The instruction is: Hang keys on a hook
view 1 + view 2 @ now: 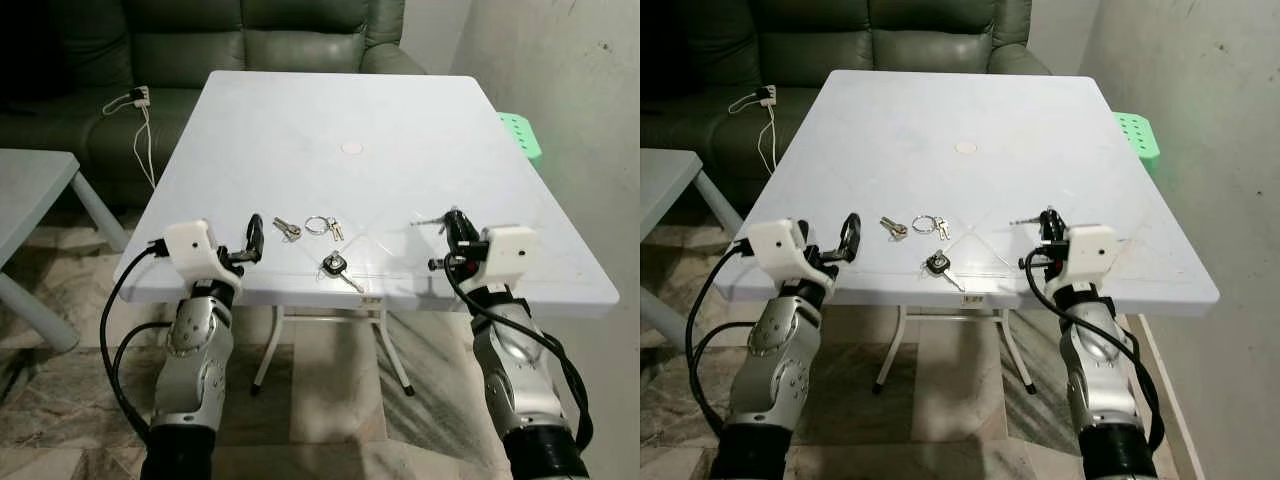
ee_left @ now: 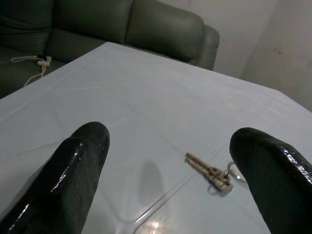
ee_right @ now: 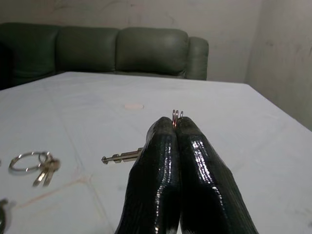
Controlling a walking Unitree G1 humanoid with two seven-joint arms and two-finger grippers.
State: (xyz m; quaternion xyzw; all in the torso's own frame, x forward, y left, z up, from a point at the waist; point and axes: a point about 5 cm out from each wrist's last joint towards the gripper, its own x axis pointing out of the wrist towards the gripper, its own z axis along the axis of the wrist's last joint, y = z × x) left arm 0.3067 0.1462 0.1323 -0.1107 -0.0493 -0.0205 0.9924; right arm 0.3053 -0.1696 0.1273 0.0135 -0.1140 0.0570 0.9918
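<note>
The right gripper (image 3: pixel 176 127) is squeezing its two black fingers (image 3: pixel 155 180) tight on the ring of a key (image 3: pixel 122 156), and the key is sticking out sideways just above the white table (image 1: pixel 420 130), near its front edge. The left gripper (image 2: pixel 168 161) is holding its fingers (image 2: pixel 73 170) wide apart with nothing between them, low over the table's front left part, with a brass key (image 1: pixel 286 229) lying just beside it. A key ring (image 1: pixel 321 225) with small keys and a black-headed key (image 1: pixel 335 267) are lying on the table between the two grippers, and a green sofa (image 1: pixel 200 50) is standing behind the table.
</note>
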